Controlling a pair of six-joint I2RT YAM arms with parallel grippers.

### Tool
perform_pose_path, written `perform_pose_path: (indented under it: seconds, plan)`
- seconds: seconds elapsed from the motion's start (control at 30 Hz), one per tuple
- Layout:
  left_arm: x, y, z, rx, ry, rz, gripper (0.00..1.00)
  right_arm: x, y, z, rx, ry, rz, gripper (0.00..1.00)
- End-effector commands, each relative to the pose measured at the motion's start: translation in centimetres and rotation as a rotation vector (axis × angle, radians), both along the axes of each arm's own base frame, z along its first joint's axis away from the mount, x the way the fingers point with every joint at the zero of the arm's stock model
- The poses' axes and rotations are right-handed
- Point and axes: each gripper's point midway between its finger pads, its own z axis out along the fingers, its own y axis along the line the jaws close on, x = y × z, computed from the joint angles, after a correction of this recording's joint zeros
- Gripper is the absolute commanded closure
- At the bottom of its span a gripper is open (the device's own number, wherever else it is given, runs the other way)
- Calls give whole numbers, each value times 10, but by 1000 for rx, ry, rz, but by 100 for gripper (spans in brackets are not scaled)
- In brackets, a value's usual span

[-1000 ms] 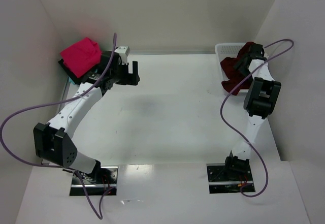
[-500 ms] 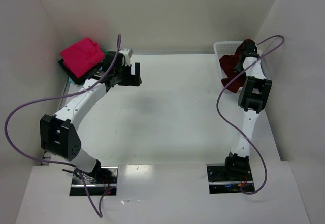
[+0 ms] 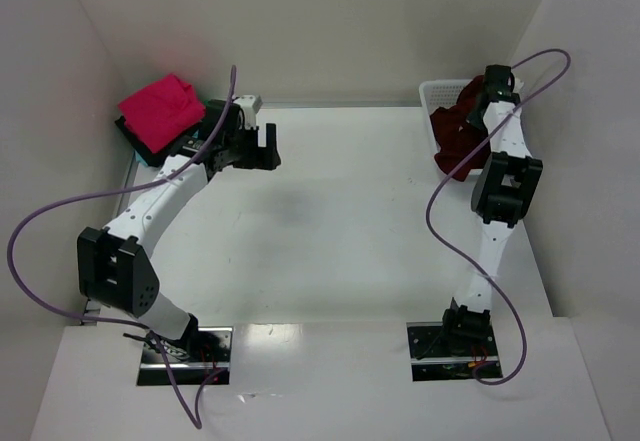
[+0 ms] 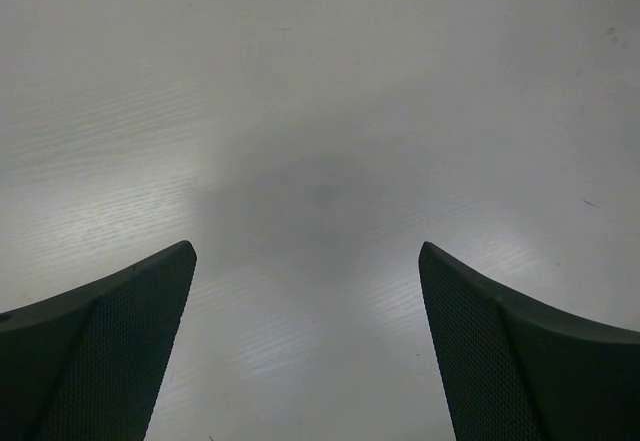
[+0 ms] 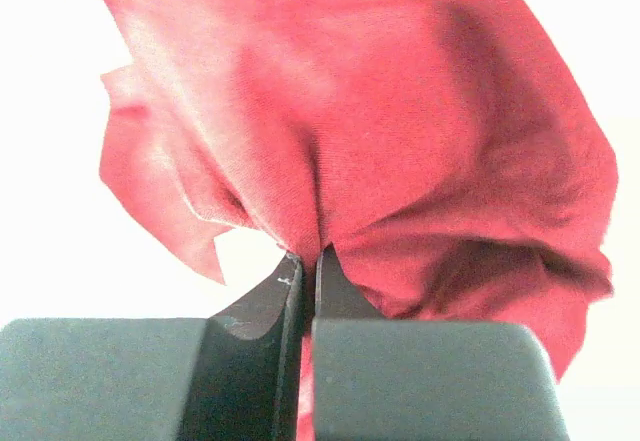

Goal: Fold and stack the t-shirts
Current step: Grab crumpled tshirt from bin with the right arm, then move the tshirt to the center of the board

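Note:
A crumpled dark red t-shirt point(image 3: 455, 136) hangs out of the white mesh basket point(image 3: 437, 92) at the far right. My right gripper point(image 3: 487, 88) is up over the basket, shut on a pinch of that cloth. In the right wrist view the red t-shirt point(image 5: 380, 131) bunches upward from the right gripper point(image 5: 308, 256), whose jaws press together on a fold. A folded bright pink t-shirt point(image 3: 160, 108) tops a stack at the far left, with dark cloth under it. My left gripper point(image 3: 256, 148) hovers open beside that stack; between its fingers point(image 4: 120, 331) shows only bare table.
White walls close in the table on the left, back and right. Purple cables loop off both arms. The basket stands against the right wall, the stack in the back left corner.
My right gripper has shut on the dark red t-shirt and risen toward the back wall, drawing cloth up. My left gripper barely moved and stays open.

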Motion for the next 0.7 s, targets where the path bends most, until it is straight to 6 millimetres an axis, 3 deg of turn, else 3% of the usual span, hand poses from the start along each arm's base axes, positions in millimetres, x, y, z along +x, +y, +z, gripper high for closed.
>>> perform_pose_path:
  seconds: [0.0,0.1,0.13,0.17,0.23,0.33,0.37,0.4,0.47,0.53,0.57,0.6,0.63,0.67]
  plan:
    - [-6,-45,53,-135,-145,-313,0,-16,61,214,-20,-411,149,100]
    - [-13,-69,78,-196,-235,-468,0,-38,94,272,-39,-513,210,100]
    - [-21,-79,86,-240,-253,-547,0,-53,121,303,-48,-569,265,100]
    - [-24,-84,92,-264,-271,-584,0,-62,136,320,-46,-602,292,100]
    - [-28,-102,98,-314,-321,-708,0,-105,192,374,-20,-710,410,100]
    - [-38,-129,109,-344,-355,-855,0,-144,241,414,89,-839,526,100]
    - [-37,-136,112,-333,-379,-881,0,-170,254,423,130,-878,563,100]
    - [-40,-148,112,-339,-375,-910,0,-188,281,431,227,-912,628,100]
    - [-36,-157,130,-368,-415,-908,0,-205,302,428,320,-927,694,100]
    - [-37,-168,159,-449,-506,-929,0,-236,317,422,425,-920,776,100]
    - [-38,-174,157,-460,-501,-935,0,-236,324,404,454,-877,801,100]
    - [-33,-173,160,-459,-512,-907,3,-241,323,408,453,-888,803,100]
    - [-24,-175,161,-446,-525,-845,5,-241,327,387,469,-838,818,100]
    - [-18,-178,162,-444,-535,-797,16,-245,333,369,504,-803,839,100]
